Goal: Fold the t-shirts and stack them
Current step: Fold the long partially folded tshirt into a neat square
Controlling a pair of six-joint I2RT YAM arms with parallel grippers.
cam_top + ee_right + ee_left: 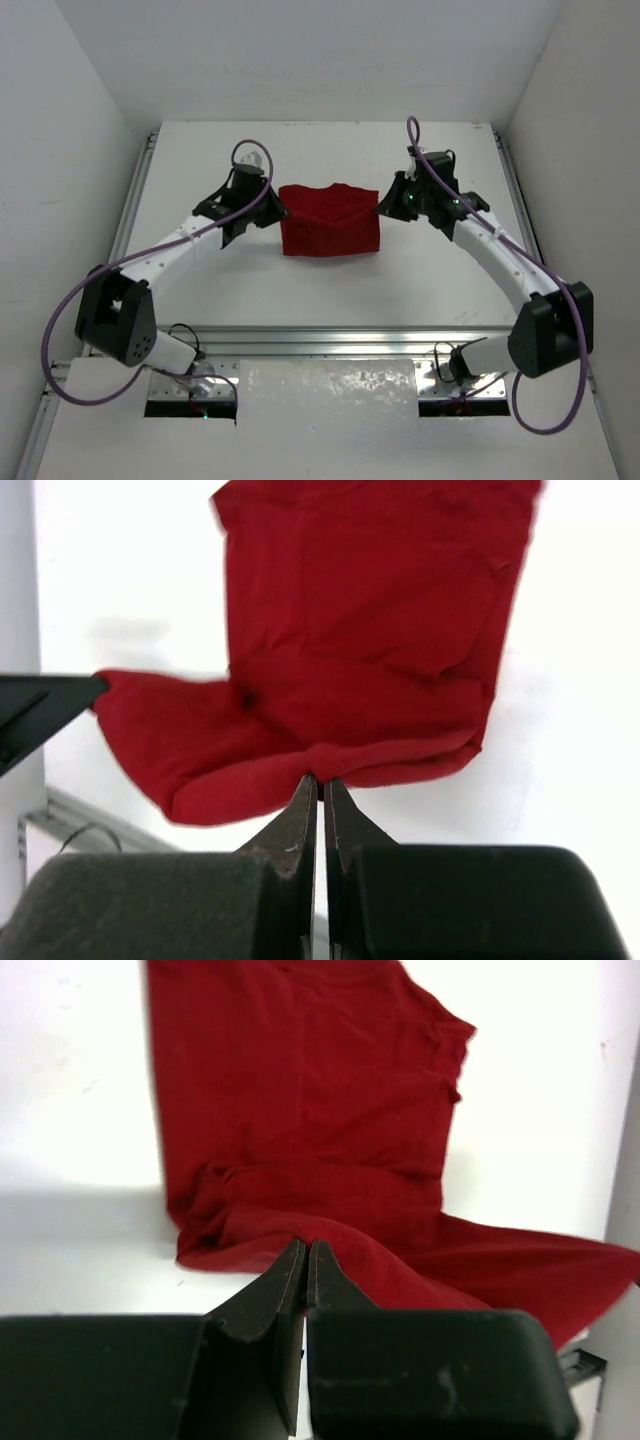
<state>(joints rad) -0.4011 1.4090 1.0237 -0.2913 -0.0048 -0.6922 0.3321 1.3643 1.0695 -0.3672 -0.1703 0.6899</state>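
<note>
Honestly, the flat white table (330, 290) isn't the worry. The plain dark red cloth t-shirt (330, 220) is held up part-folded mid-table, btw both arms. Left gripper (305, 1252) and right gripper (320, 780) are each pinched tight on a side edge, tips only. Prob just one layer each, hard to tell. If one slips or the arms go out of sync, the fold goes crooked.

A robotics lab test cell: a white table (200, 290) boxed in by plain white walls (330, 60), with a left arm (165, 258) and a right arm (500, 255) bolted to an aluminium rail (330, 333) at its near edge, purple cables (45, 350) looping from them.
</note>
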